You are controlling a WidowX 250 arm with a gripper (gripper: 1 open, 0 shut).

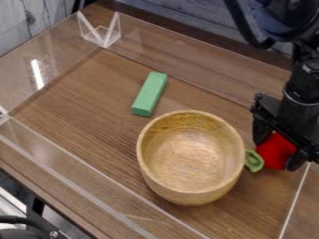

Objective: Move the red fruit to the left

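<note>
The red fruit (275, 152) is showing as a small, bright-red toy lying on the wooden tabletop (88, 103) just beside the right side of the wooden bowl (191, 156), near the table's right edge. A small green leafy piece (255, 162) is sticking out at its lower left, toward the bowl's rim. Much of the fruit's upper part is being hidden by the robot's hand, so only its lower red portion and the leaf are showing.

The black gripper (282, 147) is pointing straight down over the fruit with its jaws standing wide apart (as wide as they go). The two dark fingers (262, 126) are reaching down on either side of the fruit, bracketing it rather than squeezing it; whether either pad is actually touching the red surface cannot be told.

The fruit is roughly round, so no clear long axis is showing; its leafy end is pointing down and to the left in the picture, toward the bowl.

A long light-green block (151, 93) is lying well apart, up and to the left of the bowl. The bowl's inside is showing only bare wood.
</note>
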